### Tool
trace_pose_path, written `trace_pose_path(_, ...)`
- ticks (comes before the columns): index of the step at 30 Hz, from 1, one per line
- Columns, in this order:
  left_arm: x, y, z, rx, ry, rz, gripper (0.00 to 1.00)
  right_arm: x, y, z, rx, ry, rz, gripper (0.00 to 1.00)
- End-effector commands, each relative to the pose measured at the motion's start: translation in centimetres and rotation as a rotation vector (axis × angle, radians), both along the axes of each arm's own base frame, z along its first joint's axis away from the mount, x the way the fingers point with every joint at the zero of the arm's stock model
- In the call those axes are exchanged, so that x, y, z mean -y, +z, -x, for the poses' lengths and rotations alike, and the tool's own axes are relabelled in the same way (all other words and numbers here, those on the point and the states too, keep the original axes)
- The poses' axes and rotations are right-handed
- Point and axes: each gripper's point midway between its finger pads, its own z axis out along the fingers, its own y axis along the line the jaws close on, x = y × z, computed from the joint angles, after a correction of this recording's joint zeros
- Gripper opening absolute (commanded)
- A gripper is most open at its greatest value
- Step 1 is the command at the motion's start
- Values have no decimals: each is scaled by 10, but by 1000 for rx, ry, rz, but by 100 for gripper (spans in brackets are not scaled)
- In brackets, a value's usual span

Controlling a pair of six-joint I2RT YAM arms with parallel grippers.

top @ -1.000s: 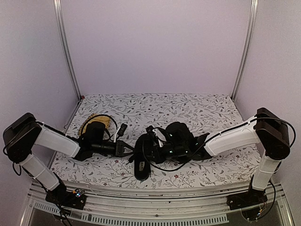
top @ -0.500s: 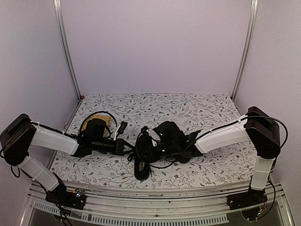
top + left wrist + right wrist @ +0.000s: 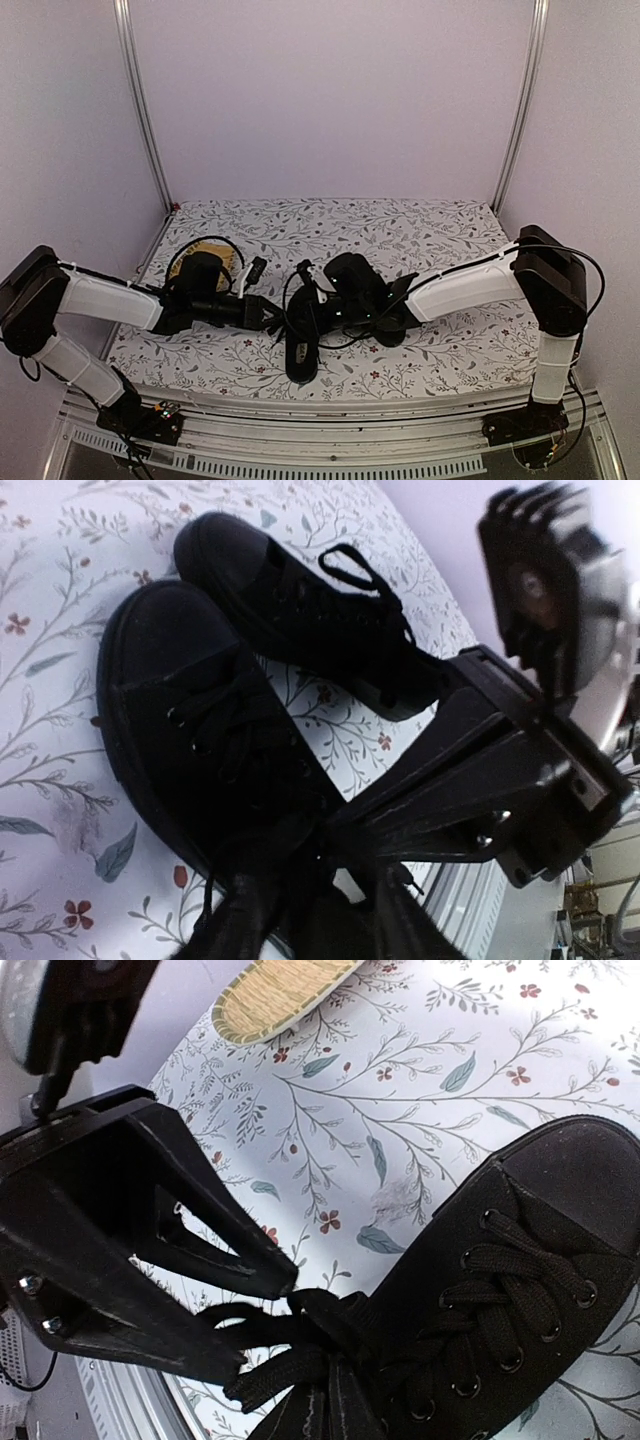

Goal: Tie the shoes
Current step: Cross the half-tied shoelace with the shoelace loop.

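So the right gripper point(image 3: 322, 1402) is pinching down tight on the black laces point(image 3: 290, 1325), right at the top of the lacing on the front shoe point(image 3: 500, 1300), with its fingers pressing together around the strand. The left gripper point(image 3: 262, 1320) is coming in nose to nose with it. Its two fingers are sitting apart with a bunch of lace loops lying in the gap, and honestly I can't tell if it's actually gripping them or just straddling them. Both arms are reaching in low from opposite sides and meeting over that shoe, which is lying near the front edge of the floral bench point(image 3: 440, 230), roughly in the middle. The second shoe point(image 3: 300, 600) is resting just beside it, mostly under the right arm in the overhead view. A yellow woven mat point(image 3: 285, 990) is sitting further off to the left, well apart from the shoes.
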Motion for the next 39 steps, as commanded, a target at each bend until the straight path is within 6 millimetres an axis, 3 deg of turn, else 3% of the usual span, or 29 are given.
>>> trace_pose_path(1, -15, 6, -3, 30, 74, 2, 53, 12, 3, -5, 17, -74, 10, 2)
trace_pose_path(4, -18, 4, 11, -7, 64, 52, 66, 20, 10, 0, 17, -77, 1, 2)
trace_pose_path(11, -21, -19, 27, -94, 51, 79, 69, 35, 7, 18, -28, -53, -3, 2)
trace_pose_path(21, -15, 10, 16, -45, 95, 230, 68, 46, -6, 38, -76, -15, 19, 2)
trace_pose_path(28, -20, -8, 0, -114, 196, 207, 67, 36, -6, 45, -83, 29, 17, 2)
trace_pose_path(39, -20, -3, -22, -114, 254, 312, 69, 27, -8, 47, -93, 59, 56, 2)
